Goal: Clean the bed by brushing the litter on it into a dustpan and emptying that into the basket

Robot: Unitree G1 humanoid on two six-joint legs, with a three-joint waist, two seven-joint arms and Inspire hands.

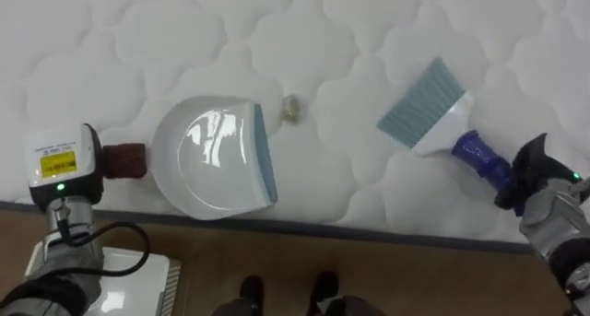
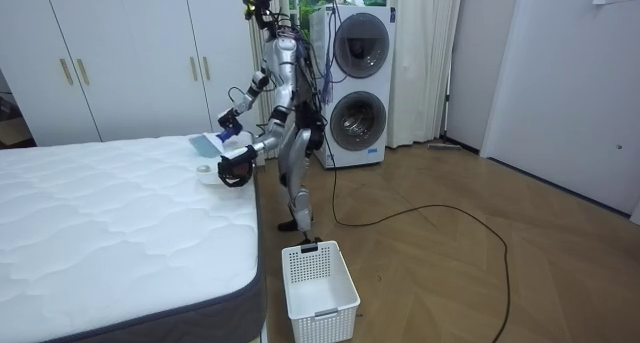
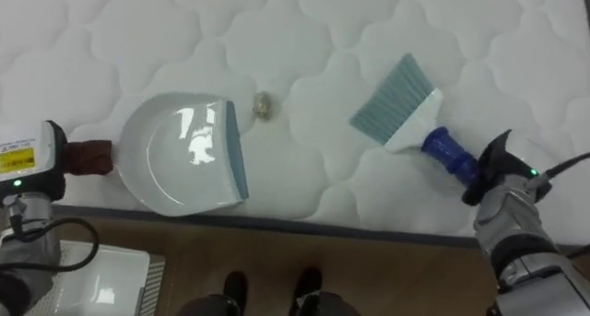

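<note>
A white dustpan (image 1: 217,155) with a grey-blue lip lies on the quilted white mattress (image 1: 184,30) near its edge. My left hand (image 1: 64,164) is shut on its brown handle (image 1: 124,159), with the fingers under the wrist unit. A small crumpled scrap (image 1: 291,109) sits just right of the pan's lip. Further right is a brush (image 1: 424,99) with grey-blue bristles pointing toward the scrap, a short gap away. My right hand (image 1: 535,173) is shut on its blue handle (image 1: 479,155). I stand at the bed's side.
The mattress edge (image 1: 369,233) runs along the bottom, with wooden floor below. A white slatted basket (image 2: 320,283) stands on the floor by the bed, at my left. Wardrobes (image 2: 120,63) and stacked washing machines (image 2: 355,83) stand behind.
</note>
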